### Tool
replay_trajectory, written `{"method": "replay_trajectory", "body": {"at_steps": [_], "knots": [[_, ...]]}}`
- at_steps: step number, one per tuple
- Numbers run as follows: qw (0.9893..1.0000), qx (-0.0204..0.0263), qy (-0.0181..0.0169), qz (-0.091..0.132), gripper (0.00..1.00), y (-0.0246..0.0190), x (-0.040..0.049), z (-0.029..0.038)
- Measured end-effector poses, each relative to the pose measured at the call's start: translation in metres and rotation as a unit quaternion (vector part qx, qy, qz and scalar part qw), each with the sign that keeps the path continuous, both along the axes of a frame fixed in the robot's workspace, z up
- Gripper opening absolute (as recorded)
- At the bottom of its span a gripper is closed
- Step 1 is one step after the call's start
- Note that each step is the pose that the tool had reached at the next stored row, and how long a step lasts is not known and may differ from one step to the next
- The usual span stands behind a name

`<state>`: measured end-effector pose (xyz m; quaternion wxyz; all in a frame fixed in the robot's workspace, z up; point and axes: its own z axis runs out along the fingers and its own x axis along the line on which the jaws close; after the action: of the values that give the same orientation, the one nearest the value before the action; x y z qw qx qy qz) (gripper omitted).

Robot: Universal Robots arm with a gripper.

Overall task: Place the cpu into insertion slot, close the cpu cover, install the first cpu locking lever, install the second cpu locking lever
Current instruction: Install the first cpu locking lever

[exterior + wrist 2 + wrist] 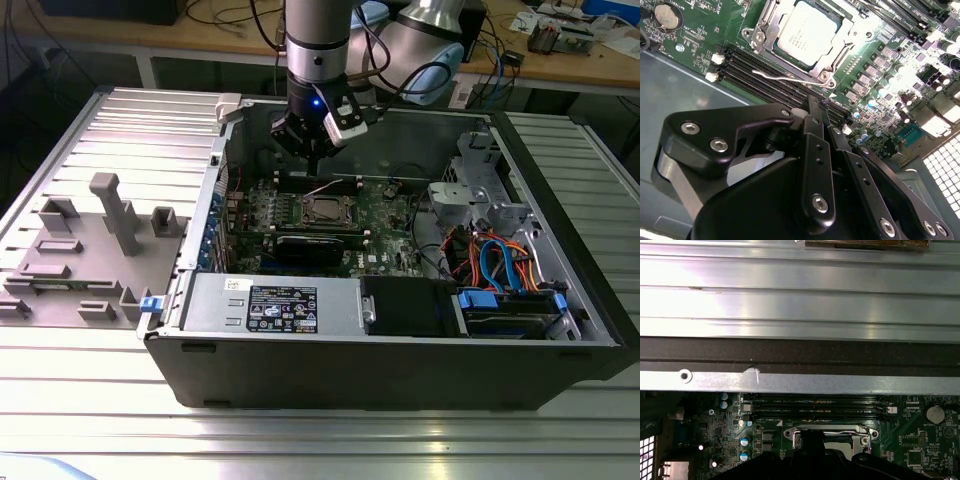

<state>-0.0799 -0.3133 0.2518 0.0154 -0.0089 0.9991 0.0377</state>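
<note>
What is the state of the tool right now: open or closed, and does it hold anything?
Tool: closed, with nothing visible between its tips.

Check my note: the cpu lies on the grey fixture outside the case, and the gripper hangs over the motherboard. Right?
Not quite. The cpu sits in the insertion slot, not on the grey fixture; the second wrist view shows it there. The gripper does hang over the motherboard.
</note>
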Motion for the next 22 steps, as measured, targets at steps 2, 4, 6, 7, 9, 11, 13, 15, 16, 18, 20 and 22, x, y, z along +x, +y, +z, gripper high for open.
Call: {"method": "replay_trajectory", "body": {"at_steps": [2, 4, 6, 7, 9, 11, 13, 15, 16, 18, 20, 22], "knots": [[1.0000, 0.0006, 0.0000, 0.000, 0.11, -0.0005, 0.0000, -0.0006], [1.0000, 0.0063, 0.0000, 0.000, 0.11, -0.0030, 0.0000, -0.0020], [1.0000, 0.0072, 0.0000, 0.000, 0.11, -0.0033, 0.0010, -0.0050], [1.0000, 0.0072, 0.0000, 0.000, 0.11, -0.0033, 0.0020, -0.0060], [1.0000, 0.0072, 0.0000, 0.000, 0.11, -0.0032, 0.0039, -0.0072], [0.9999, 0.0073, 0.0000, 0.009, 0.11, -0.0032, 0.0048, -0.0083], [0.9996, 0.0071, 0.0003, 0.029, 0.11, -0.0032, 0.0049, -0.0092], [0.9995, 0.0071, 0.0003, 0.030, 0.11, -0.0032, 0.0050, -0.0092], [0.9995, 0.0072, 0.0003, 0.030, 0.11, -0.0032, 0.0050, -0.0095], [0.9995, 0.0072, 0.0003, 0.030, 0.11, -0.0032, 0.0050, -0.0096], [0.9995, 0.0072, 0.0002, 0.030, 0.11, -0.0032, 0.0050, -0.0096], [0.9995, 0.0072, 0.0003, 0.030, 0.11, -0.0032, 0.0050, -0.0096]]}}
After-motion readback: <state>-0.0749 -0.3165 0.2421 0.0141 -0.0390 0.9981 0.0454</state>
